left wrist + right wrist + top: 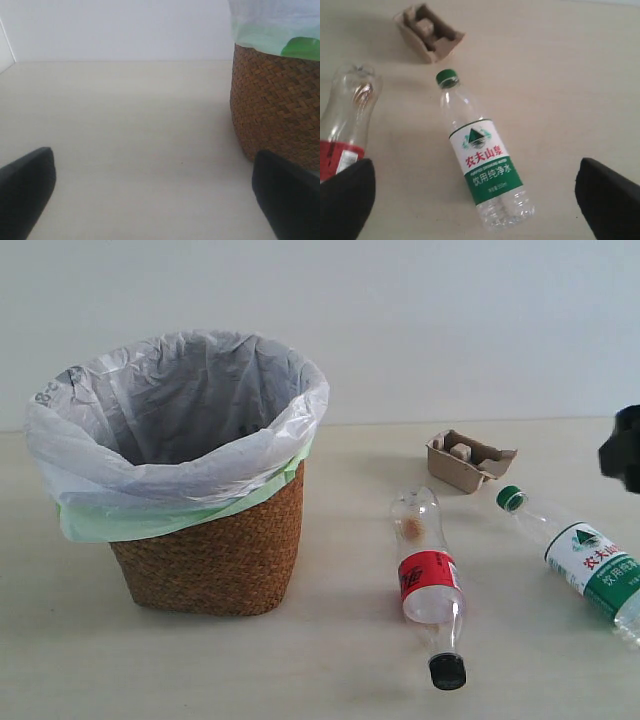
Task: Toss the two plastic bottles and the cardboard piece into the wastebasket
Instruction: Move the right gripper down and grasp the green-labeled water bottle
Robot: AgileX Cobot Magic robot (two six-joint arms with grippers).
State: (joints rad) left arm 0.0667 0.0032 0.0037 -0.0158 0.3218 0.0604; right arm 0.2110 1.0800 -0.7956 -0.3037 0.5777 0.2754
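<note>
The wicker wastebasket (210,545) with its white and green liner stands at the left; its woven wall (277,105) fills one side of the left wrist view. A red-label bottle (428,585) with a black cap lies on the table to the right of it, also seen as the clear bottle (345,125). The green-label bottle (585,560) lies at the far right. In the right wrist view that green-label bottle (482,155) lies between my right gripper's (477,200) wide-open fingers, below them. The cardboard piece (468,460) sits behind the bottles, also visible as the cardboard piece (427,31). My left gripper (155,195) is open over bare table.
A dark part of the right arm (625,445) shows at the exterior view's right edge. A pale wall runs behind the light wooden table (340,660).
</note>
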